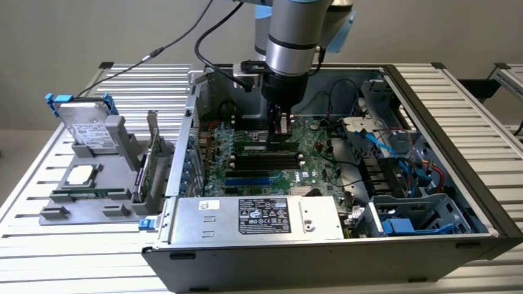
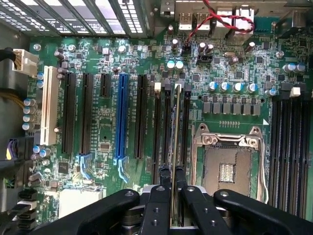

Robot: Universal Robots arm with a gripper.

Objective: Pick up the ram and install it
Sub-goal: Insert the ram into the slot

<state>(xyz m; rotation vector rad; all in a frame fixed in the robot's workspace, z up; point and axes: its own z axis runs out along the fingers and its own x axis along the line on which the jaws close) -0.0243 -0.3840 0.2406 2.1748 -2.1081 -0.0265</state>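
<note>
1. Hand is clenched on the ram. Both fingers pinch the thin green stick from either side, and I see it edge-on in the wrist view.
2. Ram runs lengthwise along the bank of black memory slots just beside the CPU socket, lined up with one of them. I can't tell whether it's seated or sitting just above the slot.
3. Exterior view: arm drops straight down into the open computer case, with the hand low over the motherboard near the middle of the board.
4. CPU socket has its contact field exposed, with a metal retention frame around it. A second bank of black memory slots sits on its far side, well apart from the ram.
5. On the other side of the ram's bank are black expansion slots, one blue slot and one white slot.
6. Red-and-black wire pair loops near the rear ports, well apart from the hand.
7. Silver power supply with a label sits at the case's near edge in the exterior view.
8. Outside the case, to the exterior view's left, a grey fixture sits on the counter. It holds a hard drive standing upright and a green expansion card on edge, near the case wall.
</note>
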